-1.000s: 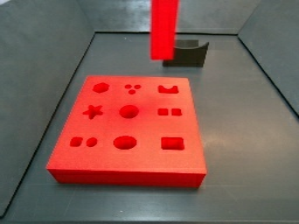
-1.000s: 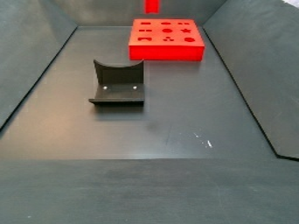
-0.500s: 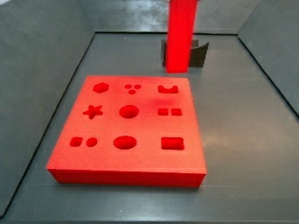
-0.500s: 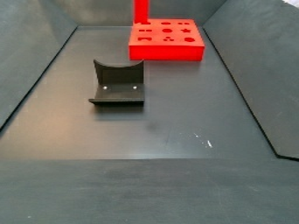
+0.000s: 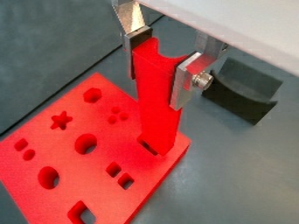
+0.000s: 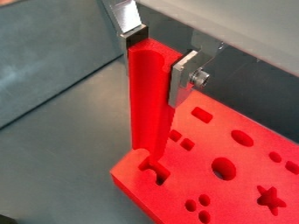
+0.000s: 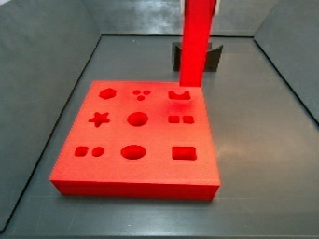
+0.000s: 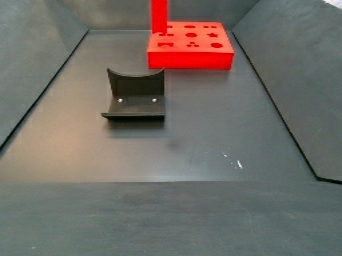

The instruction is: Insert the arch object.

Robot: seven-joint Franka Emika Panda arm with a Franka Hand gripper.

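Note:
The arch object (image 5: 155, 96), a long bright red bar, hangs upright in my gripper (image 5: 162, 63). The silver fingers (image 5: 187, 79) are shut on its upper end, as both wrist views show (image 6: 158, 66). Its lower end (image 6: 145, 153) is just above the red board (image 6: 187, 175) by the arch-shaped hole near a far corner. In a side view the bar (image 7: 196, 42) stands over that hole (image 7: 184, 94) and the gripper is above the frame. The bar (image 8: 158, 15) also shows at the board's (image 8: 191, 47) left far corner.
The board (image 7: 156, 177) has several other shaped holes: star, circles, squares. The dark fixture (image 8: 135, 95) stands on the grey floor away from the board and shows behind the bar (image 7: 214, 56) and in a wrist view (image 5: 246, 87). Grey walls enclose the floor.
The bar has come down and moved to just above the board's arch-shaped hole. The board and fixture have not moved.

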